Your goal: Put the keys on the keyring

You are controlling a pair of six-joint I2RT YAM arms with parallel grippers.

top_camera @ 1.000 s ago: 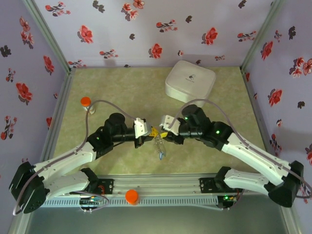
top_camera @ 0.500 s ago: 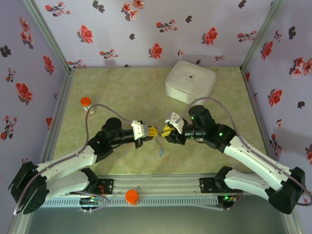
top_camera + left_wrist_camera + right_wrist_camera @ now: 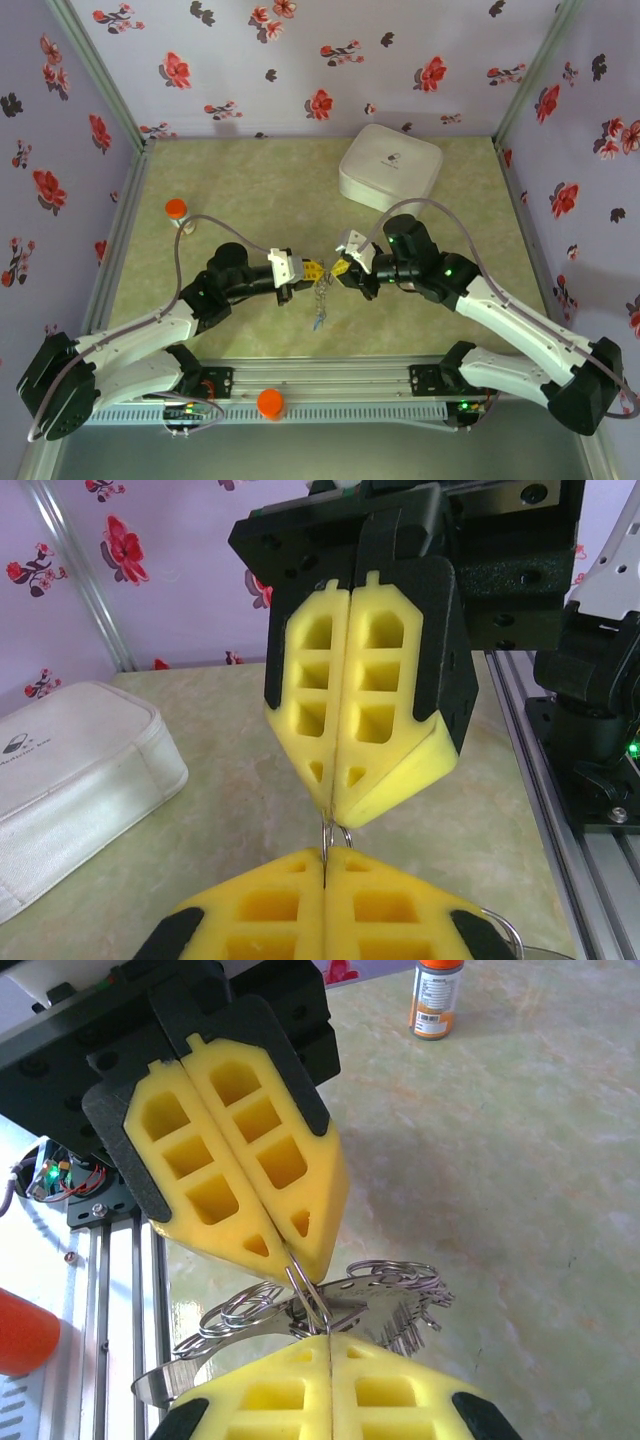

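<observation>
My left gripper [image 3: 314,269] and right gripper [image 3: 341,268] meet tip to tip above the middle of the table. Both are shut on a thin wire loop of the keyring [image 3: 306,1293], which spans the small gap between them [image 3: 334,836]. Below that loop hangs a bunch of silver keys [image 3: 425,1305] with several small split rings [image 3: 238,1312]. From above, the bunch [image 3: 320,298] dangles down to a small blue piece [image 3: 317,322]. The right gripper's yellow fingers [image 3: 360,710] come down from the top of the left wrist view. The left gripper's fingers [image 3: 240,1175] do the same in the right wrist view.
A white rounded box [image 3: 390,165] sits at the back right of the table [image 3: 250,190]. An orange-capped bottle [image 3: 176,210] stands at the left edge. Another orange cap [image 3: 270,402] rests on the front rail [image 3: 330,385], close under the arms.
My right gripper has closed its jaws on the wire loop. The hanging bunch has swung slightly left and lower. The left gripper has stayed shut.
</observation>
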